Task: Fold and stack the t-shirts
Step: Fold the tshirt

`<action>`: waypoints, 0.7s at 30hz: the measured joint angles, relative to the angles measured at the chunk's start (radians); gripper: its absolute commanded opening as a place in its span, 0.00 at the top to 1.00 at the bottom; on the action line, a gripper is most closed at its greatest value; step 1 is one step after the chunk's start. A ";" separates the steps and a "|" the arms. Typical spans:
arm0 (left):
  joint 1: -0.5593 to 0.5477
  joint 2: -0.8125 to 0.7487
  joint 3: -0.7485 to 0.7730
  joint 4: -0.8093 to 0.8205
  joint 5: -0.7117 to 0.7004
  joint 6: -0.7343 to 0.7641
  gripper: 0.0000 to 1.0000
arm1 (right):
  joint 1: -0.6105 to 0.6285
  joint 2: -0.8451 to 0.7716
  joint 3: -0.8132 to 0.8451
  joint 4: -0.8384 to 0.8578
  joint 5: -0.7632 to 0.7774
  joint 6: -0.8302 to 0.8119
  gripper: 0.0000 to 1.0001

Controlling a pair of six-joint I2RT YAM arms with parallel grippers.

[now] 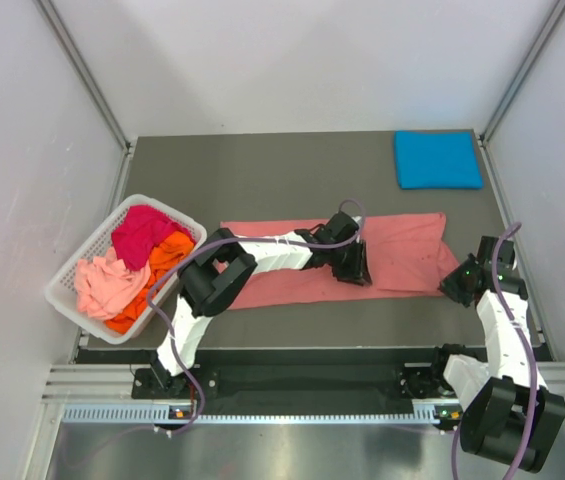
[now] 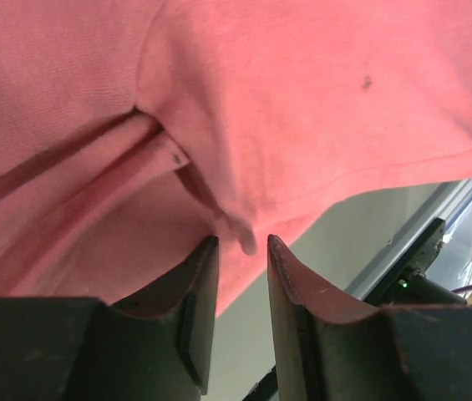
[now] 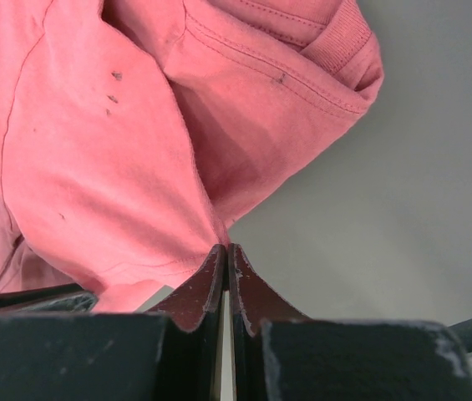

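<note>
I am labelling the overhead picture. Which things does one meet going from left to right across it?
white basket → left gripper → folded blue t-shirt. The salmon-pink t-shirt and the right gripper overlap these sideways, so they are left out.

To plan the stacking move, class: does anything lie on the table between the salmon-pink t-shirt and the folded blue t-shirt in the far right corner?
Nothing visible does. Only bare grey table lies between the salmon-pink t-shirt and the blue t-shirt. The white basket sits off on the left side, out of that path.
</note>
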 measured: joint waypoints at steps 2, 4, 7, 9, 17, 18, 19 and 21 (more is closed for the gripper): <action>0.000 0.014 0.001 0.006 0.008 -0.007 0.67 | 0.000 0.000 0.000 0.002 0.000 0.000 1.00; 0.000 0.018 0.008 0.009 0.011 -0.008 0.68 | 0.000 0.000 0.000 0.002 -0.001 0.000 1.00; 0.000 0.024 0.016 0.010 0.011 -0.008 0.75 | 0.000 0.000 0.000 0.004 -0.003 0.001 1.00; -0.001 0.032 0.026 0.010 0.011 -0.012 0.93 | 0.000 0.001 0.000 0.005 -0.004 0.001 1.00; -0.001 0.040 0.047 -0.013 0.010 -0.016 1.00 | 0.000 0.031 0.003 -0.003 0.018 0.000 1.00; -0.001 0.040 0.047 -0.021 0.008 -0.017 1.00 | 0.000 0.034 0.007 -0.008 0.022 0.000 1.00; -0.001 0.037 0.047 -0.031 0.003 -0.019 1.00 | 0.000 0.037 0.012 -0.011 0.027 0.000 1.00; -0.001 0.026 0.047 -0.057 -0.008 -0.021 1.00 | 0.000 0.037 0.025 -0.017 0.034 0.000 1.00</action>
